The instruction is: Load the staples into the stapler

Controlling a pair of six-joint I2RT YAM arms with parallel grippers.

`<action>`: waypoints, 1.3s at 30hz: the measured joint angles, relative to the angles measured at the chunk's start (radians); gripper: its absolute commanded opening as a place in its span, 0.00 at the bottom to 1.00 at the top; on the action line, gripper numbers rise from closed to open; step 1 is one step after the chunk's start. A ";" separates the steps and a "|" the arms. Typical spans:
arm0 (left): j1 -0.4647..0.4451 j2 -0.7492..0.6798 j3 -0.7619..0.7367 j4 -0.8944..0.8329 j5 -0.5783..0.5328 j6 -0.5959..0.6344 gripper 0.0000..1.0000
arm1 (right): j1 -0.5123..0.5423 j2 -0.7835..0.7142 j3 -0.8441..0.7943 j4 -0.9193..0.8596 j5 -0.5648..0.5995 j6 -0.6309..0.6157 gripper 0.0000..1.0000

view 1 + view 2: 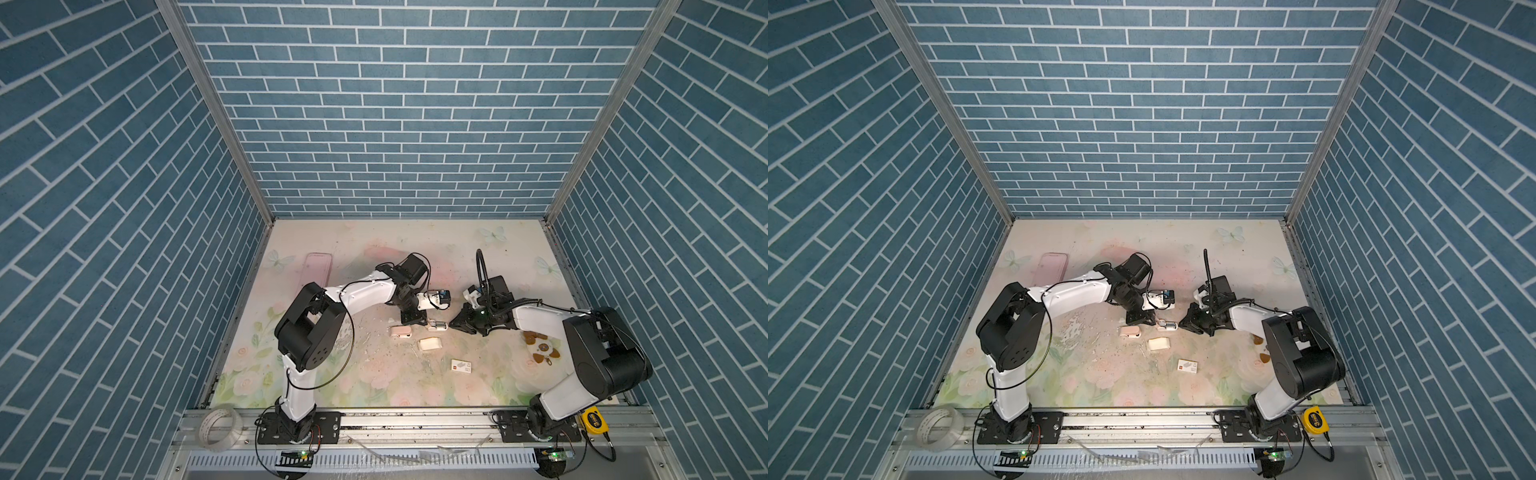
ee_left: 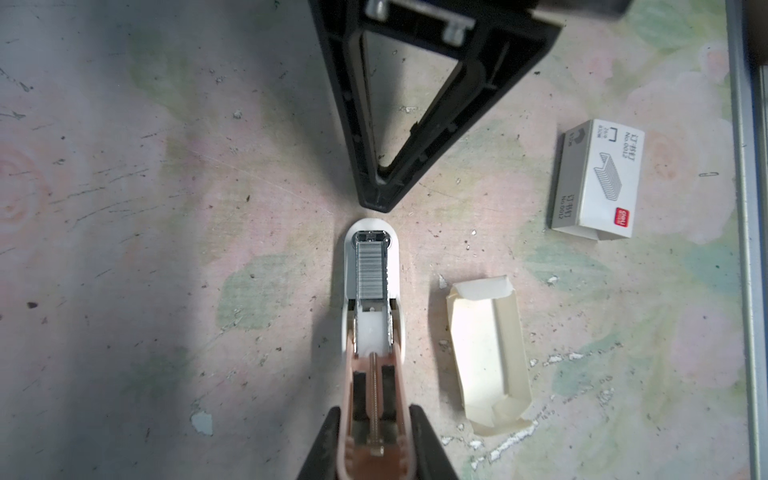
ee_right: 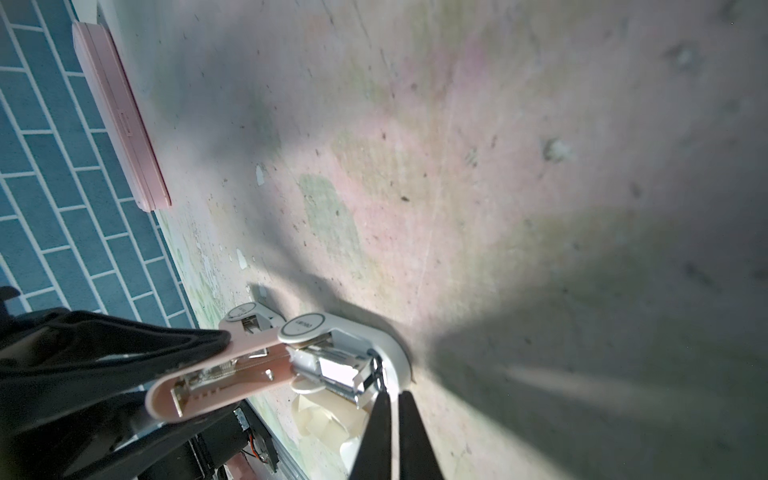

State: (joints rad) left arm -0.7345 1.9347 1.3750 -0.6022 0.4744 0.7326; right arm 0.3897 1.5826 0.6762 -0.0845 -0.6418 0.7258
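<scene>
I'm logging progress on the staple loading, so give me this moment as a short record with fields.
stapler: open, pink lid lifted
staples: a strip lies in the magazine
left gripper: shut on the stapler's pink lid
right gripper: shut, empty, by the stapler's front end
cardboard tray: looks empty, beside the stapler
white sleeve: lying apart from both

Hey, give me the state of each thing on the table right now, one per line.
Stapler: open, lid raised.
Staples: strip in the stapler's channel.
Cream tray: empty.
White sleeve: lying flat.
Left tool: shut on the lid.
Right tool: shut, by stapler's front.
Pink case: closed.
</scene>
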 measured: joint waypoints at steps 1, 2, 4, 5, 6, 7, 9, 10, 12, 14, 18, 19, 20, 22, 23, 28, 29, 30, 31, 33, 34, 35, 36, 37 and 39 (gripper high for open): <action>0.000 0.003 0.001 0.001 -0.002 0.000 0.21 | 0.000 0.002 0.000 0.003 -0.002 0.000 0.08; -0.001 0.005 0.001 0.000 -0.003 0.000 0.21 | 0.000 0.003 0.000 0.006 -0.003 0.000 0.08; -0.001 0.007 0.004 -0.002 -0.003 -0.001 0.21 | 0.000 0.010 0.000 0.014 -0.007 0.000 0.09; -0.002 0.008 0.006 -0.004 -0.005 -0.001 0.21 | 0.001 0.013 0.000 0.017 -0.008 0.000 0.09; -0.003 0.009 0.008 -0.006 -0.007 -0.001 0.21 | 0.002 0.016 0.000 0.018 -0.008 0.000 0.09; -0.004 0.009 0.009 -0.006 -0.008 -0.001 0.21 | 0.002 0.019 0.000 0.018 -0.009 0.000 0.09; -0.006 0.009 0.010 -0.007 -0.010 -0.001 0.20 | 0.002 0.026 0.000 0.018 -0.010 0.000 0.09; -0.006 0.009 0.010 -0.007 -0.011 -0.001 0.20 | 0.002 0.030 0.000 0.018 -0.010 0.000 0.09; -0.007 0.010 0.011 -0.007 -0.011 -0.002 0.20 | 0.002 0.040 0.000 0.017 -0.009 -0.001 0.09; -0.008 0.011 0.014 -0.011 -0.013 -0.002 0.20 | 0.002 0.047 0.004 0.016 -0.012 -0.001 0.09; -0.009 0.015 0.021 -0.016 -0.014 -0.003 0.19 | 0.003 0.056 0.017 0.014 -0.010 -0.002 0.09; -0.010 0.017 0.024 -0.019 -0.014 -0.003 0.19 | 0.003 0.059 0.018 0.014 -0.011 -0.003 0.09; -0.010 0.020 0.030 -0.023 -0.014 -0.004 0.19 | 0.003 0.061 0.019 0.014 -0.011 -0.007 0.09; -0.010 0.026 0.040 -0.033 -0.014 -0.007 0.18 | 0.003 0.065 0.024 0.013 -0.013 -0.012 0.09; -0.010 0.029 0.046 -0.037 -0.014 -0.009 0.18 | 0.003 0.068 0.026 0.011 -0.015 -0.016 0.08; -0.011 0.040 0.066 -0.054 -0.013 -0.025 0.18 | 0.003 0.069 0.027 0.010 -0.017 -0.020 0.08; -0.013 0.040 0.068 -0.055 -0.013 -0.028 0.18 | 0.002 0.069 0.027 0.010 -0.017 -0.020 0.08; -0.013 0.040 0.068 -0.056 -0.013 -0.030 0.18 | 0.002 0.069 0.027 0.010 -0.017 -0.020 0.08; -0.014 0.041 0.069 -0.056 -0.013 -0.031 0.18 | 0.002 0.069 0.027 0.010 -0.017 -0.020 0.07; -0.016 0.041 0.069 -0.056 -0.014 -0.034 0.18 | 0.002 0.069 0.027 0.010 -0.017 -0.020 0.08; -0.017 0.041 0.069 -0.056 -0.016 -0.036 0.18 | 0.002 0.069 0.027 0.010 -0.017 -0.020 0.07; -0.018 0.041 0.070 -0.057 -0.016 -0.037 0.18 | 0.002 0.069 0.027 0.010 -0.017 -0.021 0.07; -0.019 0.042 0.072 -0.058 -0.018 -0.037 0.18 | 0.002 0.069 0.027 0.010 -0.017 -0.021 0.07; -0.020 0.042 0.074 -0.059 -0.020 -0.038 0.18 | 0.002 0.069 0.027 0.010 -0.017 -0.021 0.07; -0.023 0.042 0.074 -0.059 -0.023 -0.040 0.18 | 0.002 0.069 0.027 0.011 -0.017 -0.021 0.07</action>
State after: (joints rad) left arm -0.7574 1.9770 1.4490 -0.6609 0.4515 0.6926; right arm 0.3916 1.6516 0.7033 -0.0738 -0.6590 0.7048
